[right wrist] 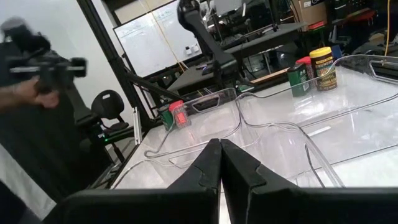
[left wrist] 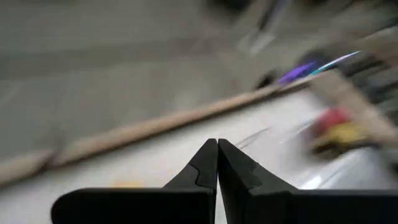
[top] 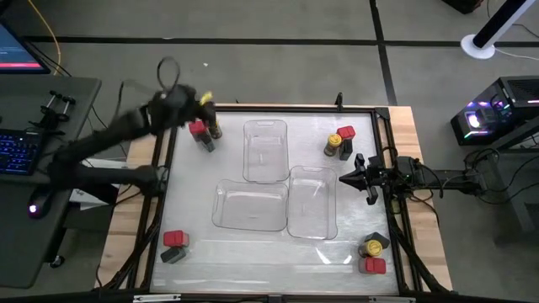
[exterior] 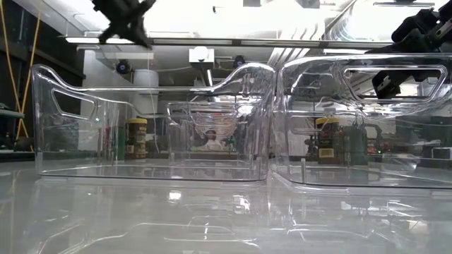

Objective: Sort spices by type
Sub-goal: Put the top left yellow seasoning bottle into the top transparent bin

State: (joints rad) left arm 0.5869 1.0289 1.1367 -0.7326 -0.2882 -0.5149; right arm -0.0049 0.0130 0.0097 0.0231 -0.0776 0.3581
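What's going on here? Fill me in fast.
Nothing is held yet. The left pincer, shut, hovers over the far-left cluster of small spice containers. The right pincer, also shut, waits at the right edge. Three clear plastic trays sit empty mid-table; other spices stand in groups near the corners.

three trays (top: 265, 151) clustered mid-table (top: 269, 265), spice containers (top: 204, 133) grouped near each of its four corners

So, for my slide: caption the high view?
Three empty clear trays mid-table, spices clustered at corners, both grippers shut.
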